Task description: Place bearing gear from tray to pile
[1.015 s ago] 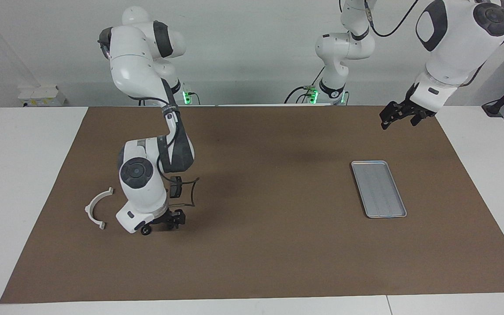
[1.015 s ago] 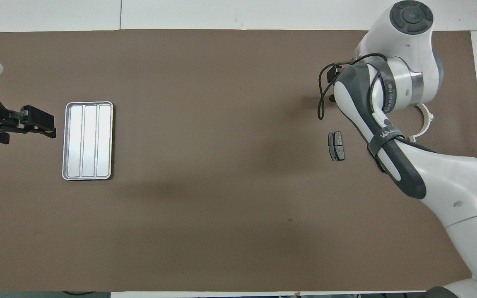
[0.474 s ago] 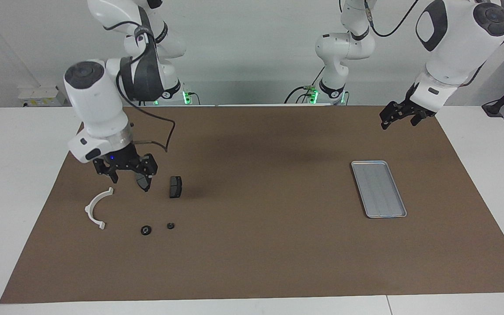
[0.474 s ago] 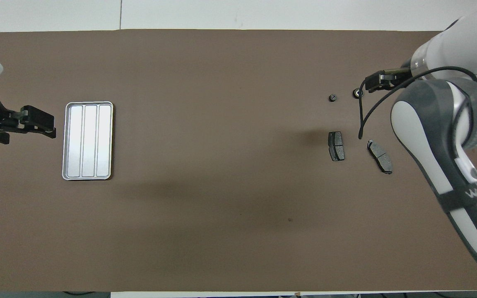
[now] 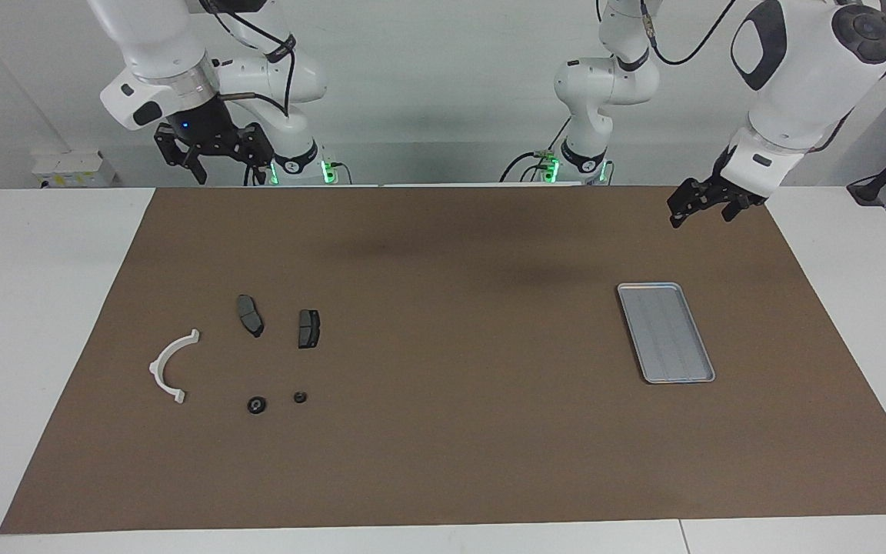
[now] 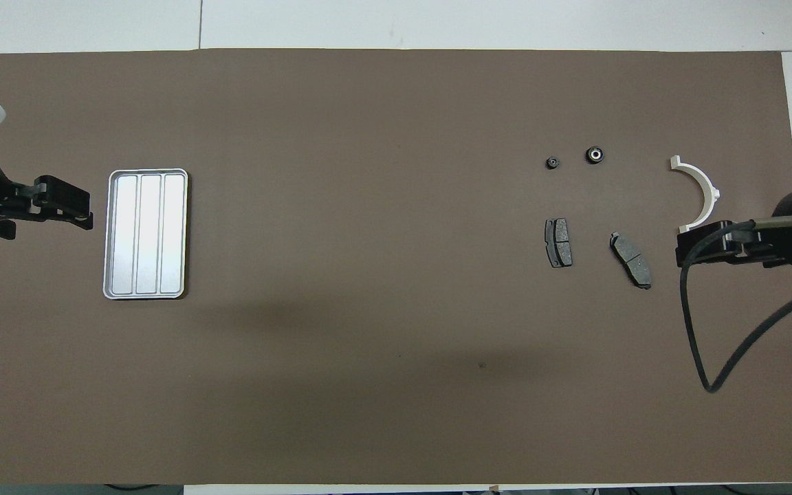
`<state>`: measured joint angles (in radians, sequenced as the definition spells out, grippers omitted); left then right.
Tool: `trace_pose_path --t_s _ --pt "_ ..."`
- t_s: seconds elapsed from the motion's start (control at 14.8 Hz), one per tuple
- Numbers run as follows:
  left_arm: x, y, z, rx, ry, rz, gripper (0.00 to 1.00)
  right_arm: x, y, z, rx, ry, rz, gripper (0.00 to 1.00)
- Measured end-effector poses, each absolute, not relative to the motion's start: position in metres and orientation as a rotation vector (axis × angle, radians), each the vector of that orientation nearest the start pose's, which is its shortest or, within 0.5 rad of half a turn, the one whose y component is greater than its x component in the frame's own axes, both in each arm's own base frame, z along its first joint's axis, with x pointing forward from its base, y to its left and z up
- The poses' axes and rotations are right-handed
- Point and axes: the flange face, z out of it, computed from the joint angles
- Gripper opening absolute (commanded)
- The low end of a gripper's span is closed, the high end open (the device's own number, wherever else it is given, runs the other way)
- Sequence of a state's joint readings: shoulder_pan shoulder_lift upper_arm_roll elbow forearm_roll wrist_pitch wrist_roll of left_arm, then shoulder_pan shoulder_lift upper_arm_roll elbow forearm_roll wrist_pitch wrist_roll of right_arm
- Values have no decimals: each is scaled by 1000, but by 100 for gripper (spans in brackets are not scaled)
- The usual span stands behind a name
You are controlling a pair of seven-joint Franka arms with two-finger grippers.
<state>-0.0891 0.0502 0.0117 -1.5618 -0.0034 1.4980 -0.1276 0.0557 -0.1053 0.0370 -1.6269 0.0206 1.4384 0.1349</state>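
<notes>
- Two small dark gears are seen on the brown mat: the bearing gear (image 5: 257,405) with a pale centre, and a smaller gear (image 5: 300,397) just beside it at its 3 o'clock in the facing view. Which of the two was the last one placed cannot be told for certain.
- Both gears lie with the pile, at the right arm's end of the table, farther from the robots than the two brake pads (image 5: 250,315).
- The white half-ring bracket (image 5: 171,365) is noted at about 10 o'clock of the bearing gear in the facing view, apart from it.
- The tray (image 5: 665,332) is seen bare of parts, well apart from the pile, at the left arm's end.
- Judgement: the transfer appears finished; nothing is left in the tray to carry.
- The right gripper (image 5: 212,150) is held high over the mat edge by its own base, fingers spread, nothing between them.
- The left gripper (image 5: 703,201) hangs waiting at 12 o'clock of the tray in the facing view, fingers spread and empty.
- Change noted: a second ago the right gripper was down at the mat over the gears, covering them; half a second ago it was raised above the gears; now it is fully withdrawn.
- The tray, bracket, pads and left gripper are unchanged across the frames.
</notes>
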Motion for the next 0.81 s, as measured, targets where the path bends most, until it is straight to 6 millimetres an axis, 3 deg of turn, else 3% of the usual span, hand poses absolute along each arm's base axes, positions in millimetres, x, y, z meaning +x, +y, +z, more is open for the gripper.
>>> trace_pose_path --t_s 0.27,0.54,0.81 --pt "559 -44 595 -3127 -78 178 100 512 45 641 -3135 -50 105 100" --pt "559 -44 595 -3127 -78 178 100 528 41 646 -3177 -56 -63 100" --pt "559 -44 595 -3127 -78 178 100 529 41 648 -3184 -57 -88 100"
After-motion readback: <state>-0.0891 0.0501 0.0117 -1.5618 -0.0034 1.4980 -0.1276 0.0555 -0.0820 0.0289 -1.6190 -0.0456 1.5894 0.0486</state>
